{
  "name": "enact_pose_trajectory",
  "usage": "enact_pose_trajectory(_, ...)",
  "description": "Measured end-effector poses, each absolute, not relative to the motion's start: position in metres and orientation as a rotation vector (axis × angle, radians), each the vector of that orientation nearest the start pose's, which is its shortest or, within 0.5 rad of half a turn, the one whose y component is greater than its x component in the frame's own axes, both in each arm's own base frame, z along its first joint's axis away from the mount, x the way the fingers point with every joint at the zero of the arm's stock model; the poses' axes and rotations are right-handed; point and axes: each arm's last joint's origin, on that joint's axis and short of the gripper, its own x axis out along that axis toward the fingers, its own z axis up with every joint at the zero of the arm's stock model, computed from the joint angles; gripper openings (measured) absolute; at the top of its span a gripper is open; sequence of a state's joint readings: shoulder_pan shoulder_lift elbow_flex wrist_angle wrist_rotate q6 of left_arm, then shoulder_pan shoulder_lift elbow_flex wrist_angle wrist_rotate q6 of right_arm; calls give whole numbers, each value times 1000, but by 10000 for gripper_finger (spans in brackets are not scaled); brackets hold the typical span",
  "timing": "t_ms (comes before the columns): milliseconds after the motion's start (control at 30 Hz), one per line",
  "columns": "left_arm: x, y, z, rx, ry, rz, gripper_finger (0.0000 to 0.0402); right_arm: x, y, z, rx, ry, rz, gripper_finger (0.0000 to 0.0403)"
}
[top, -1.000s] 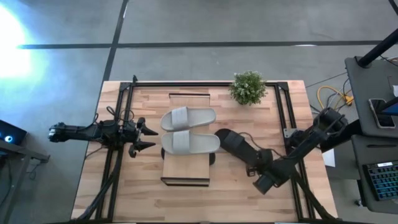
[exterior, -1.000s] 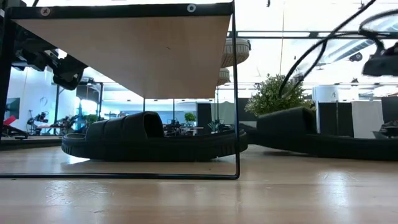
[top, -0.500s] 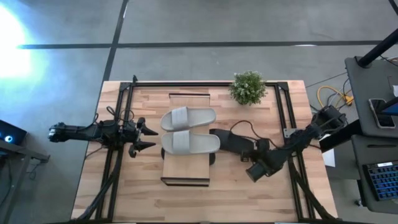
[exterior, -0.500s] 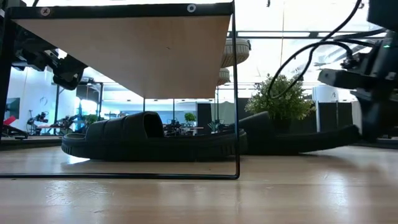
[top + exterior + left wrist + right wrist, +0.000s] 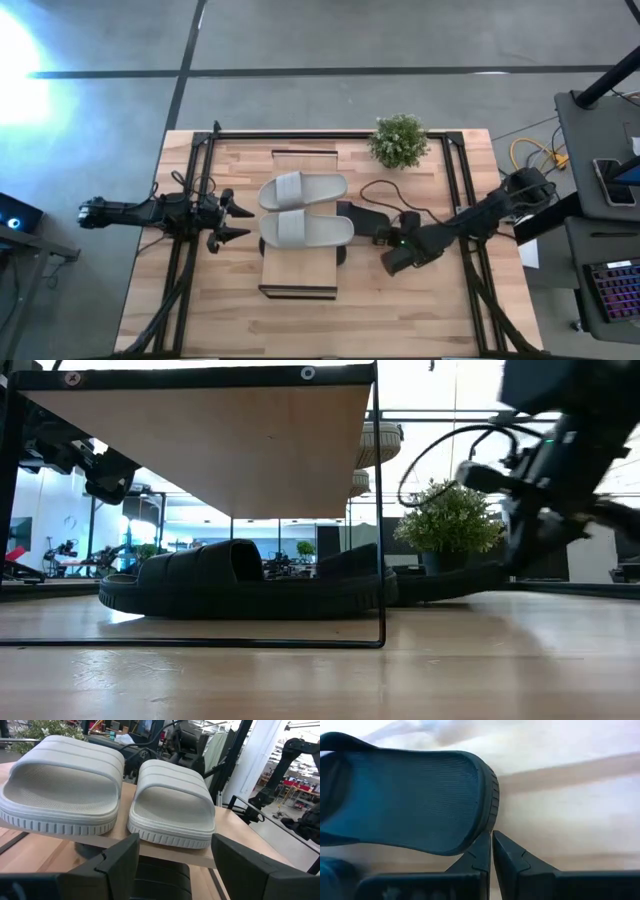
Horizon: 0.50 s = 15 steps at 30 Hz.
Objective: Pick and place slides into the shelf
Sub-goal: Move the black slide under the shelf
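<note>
We press our right gripper (image 5: 491, 851), fingers closed and empty, against the textured rubber heel of a black slide (image 5: 405, 800) lying at the light-wood shelf (image 5: 298, 275); left gripper (image 5: 232, 221) waits partly open

Wooden table (image 5: 400, 300), low shelf (image 5: 298, 275) topped by grey slides (image 5: 303, 210), black slides (image 5: 240, 582) beneath, potted plant (image 5: 399, 139)

The light grey slides (image 5: 60, 785) look like matt moulded foam or rubber, with finely dimpled footbeds and ribbed sole edges, and they lie on the shelf (image 5: 298, 275), whose top is a smooth pale wood plank on thin dark metal rods. Under that plank, the black slides (image 5: 240, 585) show a matt rubbery skin with a fine mesh-like footbed texture. The table (image 5: 240, 310) around the shelf is butcher-block wood with a faint sheen.
</note>
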<state>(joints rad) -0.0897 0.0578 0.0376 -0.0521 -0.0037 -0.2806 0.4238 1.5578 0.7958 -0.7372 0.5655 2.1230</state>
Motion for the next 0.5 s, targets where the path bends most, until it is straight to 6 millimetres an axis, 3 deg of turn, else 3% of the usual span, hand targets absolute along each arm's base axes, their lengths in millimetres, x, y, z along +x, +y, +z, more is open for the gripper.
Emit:
enact_pose_trajectory(167,99,-9,167,-277,84,-75,233,239,74,152,1116,520,-1229,11)
enact_pose_trajectory(500,99,-9,167,-277,84,-75,233,231,76,153,1219,470,-1354,11)
